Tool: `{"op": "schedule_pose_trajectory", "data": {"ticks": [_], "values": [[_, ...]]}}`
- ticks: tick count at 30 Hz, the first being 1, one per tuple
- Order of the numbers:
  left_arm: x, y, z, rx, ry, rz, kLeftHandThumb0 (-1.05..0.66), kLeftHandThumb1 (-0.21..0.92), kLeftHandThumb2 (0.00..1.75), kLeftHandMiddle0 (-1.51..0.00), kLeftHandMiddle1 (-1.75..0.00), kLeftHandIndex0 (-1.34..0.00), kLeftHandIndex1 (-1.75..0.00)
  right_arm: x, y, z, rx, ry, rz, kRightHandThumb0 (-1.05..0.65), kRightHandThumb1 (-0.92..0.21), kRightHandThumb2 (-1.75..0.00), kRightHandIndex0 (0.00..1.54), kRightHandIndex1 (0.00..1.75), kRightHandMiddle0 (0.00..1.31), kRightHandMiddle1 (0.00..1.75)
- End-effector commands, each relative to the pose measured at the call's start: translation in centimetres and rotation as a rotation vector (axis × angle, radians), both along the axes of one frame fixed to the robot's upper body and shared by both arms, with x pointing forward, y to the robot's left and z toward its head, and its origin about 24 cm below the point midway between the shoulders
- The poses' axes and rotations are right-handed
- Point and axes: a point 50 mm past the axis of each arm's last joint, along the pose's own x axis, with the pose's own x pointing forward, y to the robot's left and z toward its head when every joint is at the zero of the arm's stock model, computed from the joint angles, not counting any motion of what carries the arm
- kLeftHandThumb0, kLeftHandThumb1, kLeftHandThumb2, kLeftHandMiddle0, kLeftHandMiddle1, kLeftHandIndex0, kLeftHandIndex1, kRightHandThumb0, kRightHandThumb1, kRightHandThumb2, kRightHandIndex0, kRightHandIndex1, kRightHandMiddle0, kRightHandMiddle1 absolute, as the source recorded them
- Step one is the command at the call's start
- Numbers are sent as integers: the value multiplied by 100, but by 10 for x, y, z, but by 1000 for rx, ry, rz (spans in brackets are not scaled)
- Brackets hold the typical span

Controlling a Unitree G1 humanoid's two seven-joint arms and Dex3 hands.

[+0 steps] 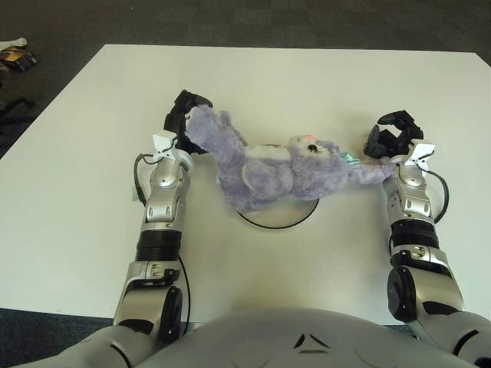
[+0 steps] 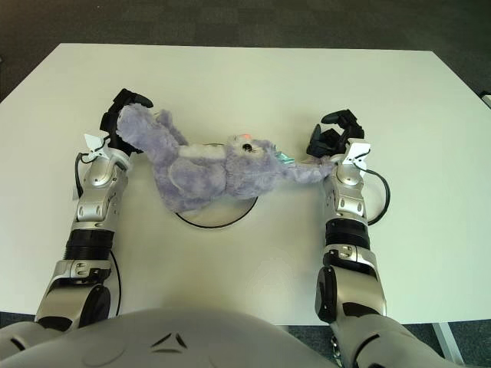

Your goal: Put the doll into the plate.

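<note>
A purple plush doll is stretched sideways over a white plate with a dark rim at the table's middle. My left hand is shut on the doll's limb at its left end. At the right end, my right hand is shut on nothing, with the doll's long ear or arm against its wrist. The doll's body covers most of the plate, and only the plate's front arc shows. The doll's face with a pink nose points upward.
The white table spreads wide on all sides of the plate. Dark carpet lies beyond its far edge, with a small object on the floor at the far left.
</note>
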Motion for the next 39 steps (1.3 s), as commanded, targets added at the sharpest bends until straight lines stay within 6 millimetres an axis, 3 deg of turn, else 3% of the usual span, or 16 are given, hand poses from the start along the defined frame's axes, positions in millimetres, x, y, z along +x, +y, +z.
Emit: {"op": "schedule_pose_trajectory", "data": {"ticks": [1,39], "values": [[-1,-1,-2,-11,1,-6,-1,33,131,-49,-175,-48,-175,-6,7,-14,15,63,21,0,-5,-160,84,168,57,175],[-3,-3,-5,-41,9,20,-1,33,130,-49,-175,-47,-175,-10,22,-5,14,27,87,0,-1,-166,86,170,60,175]]}}
